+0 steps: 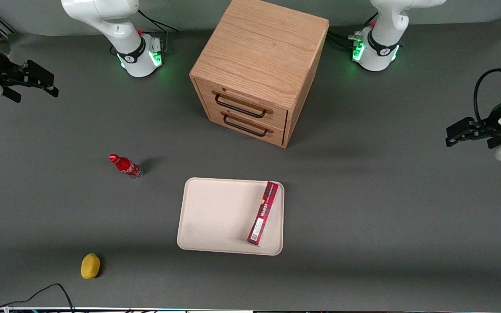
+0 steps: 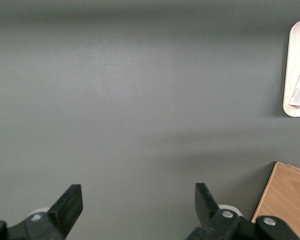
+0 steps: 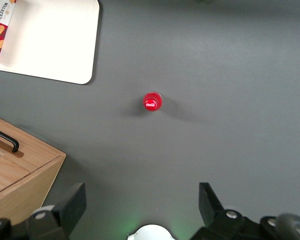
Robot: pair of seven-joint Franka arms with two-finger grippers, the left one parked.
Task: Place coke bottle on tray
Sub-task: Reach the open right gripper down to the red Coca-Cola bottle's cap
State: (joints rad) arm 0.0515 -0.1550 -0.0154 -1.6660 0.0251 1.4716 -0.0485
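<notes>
The task has not begun in any visible way. The coke bottle (image 1: 125,166) stands upright on the grey table (image 1: 363,195), untouched, and the tray (image 1: 215,217) does not hold it yet. Everything is left to do: reach, grasp, lift, carry and set down.

The right arm's gripper (image 1: 37,80) hangs high at the working arm's end of the table, well apart from the bottle. In its own wrist camera its two dark fingers (image 3: 70,207) are spread wide with nothing between them, and the bottle's red cap (image 3: 153,102) shows ahead of the fingertips, roughly in line with the gap.

From the gripper, the bottle is nearer to the front camera and lower down, standing alone on bare table. The tray lies farther from the gripper than the bottle, toward the table's middle and a little nearer the front camera.

A long dark-red box (image 1: 262,213) already lies on the tray along its edge farthest from the gripper; the rest of the tray is bare, so there looks to be room. A wooden drawer cabinet (image 1: 257,69) stands near the tray, farther from the front camera, and seems clear of a direct path. A lemon (image 1: 90,265) sits well apart, close to the front camera. Nothing appears to block the way to the bottle.
</notes>
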